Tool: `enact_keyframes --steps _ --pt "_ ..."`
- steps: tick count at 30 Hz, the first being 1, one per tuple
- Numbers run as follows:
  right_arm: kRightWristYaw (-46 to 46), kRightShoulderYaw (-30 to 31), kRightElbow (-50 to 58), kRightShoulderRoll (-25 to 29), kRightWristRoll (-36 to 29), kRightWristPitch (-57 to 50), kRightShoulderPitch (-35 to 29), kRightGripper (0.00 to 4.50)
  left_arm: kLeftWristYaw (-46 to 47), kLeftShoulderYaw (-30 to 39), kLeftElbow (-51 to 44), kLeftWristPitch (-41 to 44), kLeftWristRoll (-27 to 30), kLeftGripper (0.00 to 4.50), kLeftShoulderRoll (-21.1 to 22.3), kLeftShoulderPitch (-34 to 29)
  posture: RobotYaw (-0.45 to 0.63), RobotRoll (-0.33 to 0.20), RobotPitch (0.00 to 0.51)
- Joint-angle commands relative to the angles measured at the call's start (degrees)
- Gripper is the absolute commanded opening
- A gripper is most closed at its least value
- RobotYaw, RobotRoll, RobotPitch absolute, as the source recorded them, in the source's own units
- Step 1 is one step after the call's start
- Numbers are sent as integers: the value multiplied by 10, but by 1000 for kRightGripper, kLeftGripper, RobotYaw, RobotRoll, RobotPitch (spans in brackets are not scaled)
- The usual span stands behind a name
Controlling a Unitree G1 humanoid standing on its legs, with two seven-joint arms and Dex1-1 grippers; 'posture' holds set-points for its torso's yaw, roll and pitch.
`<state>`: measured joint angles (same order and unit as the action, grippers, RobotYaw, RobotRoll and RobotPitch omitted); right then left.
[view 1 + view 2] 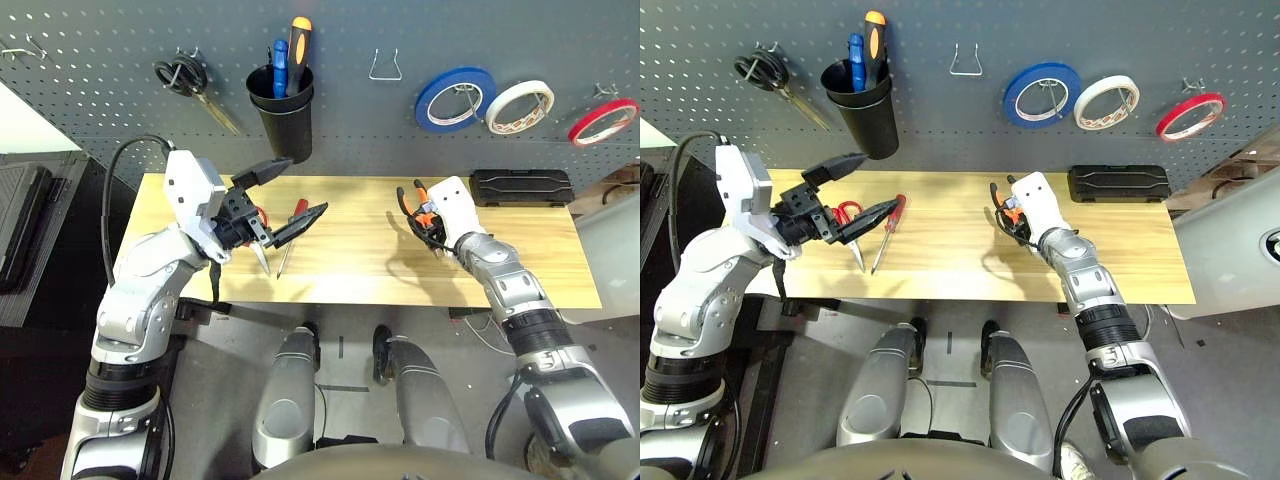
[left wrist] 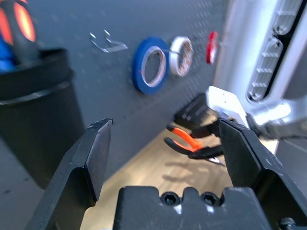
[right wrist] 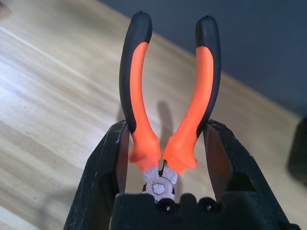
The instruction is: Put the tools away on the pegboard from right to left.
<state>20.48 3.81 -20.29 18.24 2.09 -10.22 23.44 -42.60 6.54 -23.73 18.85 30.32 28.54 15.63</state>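
Note:
The orange-and-black pliers [image 3: 139, 72] are held just above the table, handles pointing away, with my right gripper [image 3: 165, 127] shut on them near the pivot; in the head view they are right of the table's middle [image 1: 412, 200]. My left gripper [image 1: 307, 185] hovers open over the table's left part, nothing between its fingers. Beneath it lie the red-handled screwdriver [image 1: 298, 212] and the red-handled scissors [image 1: 847, 212]. The white tape roll [image 1: 520, 105] hangs on the pegboard [image 1: 350, 130] between a blue roll and a red one.
On the pegboard hang black scissors [image 1: 185, 78], a black cup [image 1: 283, 120] holding screwdrivers, an empty wire hook [image 1: 385, 68], a blue tape roll [image 1: 455, 98] and a red tape roll [image 1: 603, 120]. A black case [image 1: 522, 187] lies at the table's back right.

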Motion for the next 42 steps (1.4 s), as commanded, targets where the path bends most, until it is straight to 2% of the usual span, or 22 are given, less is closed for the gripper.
enact_keyframes --steps 1,17,29,42 --pt "4 -8 19 8 -2 36 -18 2490 17 10 -25 11 24 4500 -4 12 355 0 265" --pt "17 -39 140 13 -44 126 -45 2490 39 12 -24 14 47 4500 -9 39 339 0 250" --pt "19 -43 241 10 -68 132 -41 2490 25 8 5 1 43 4500 -9 55 313 0 237" --pt "-25 -44 310 -27 -69 128 53 2490 19 7 27 -11 39 4500 -13 63 299 0 236"
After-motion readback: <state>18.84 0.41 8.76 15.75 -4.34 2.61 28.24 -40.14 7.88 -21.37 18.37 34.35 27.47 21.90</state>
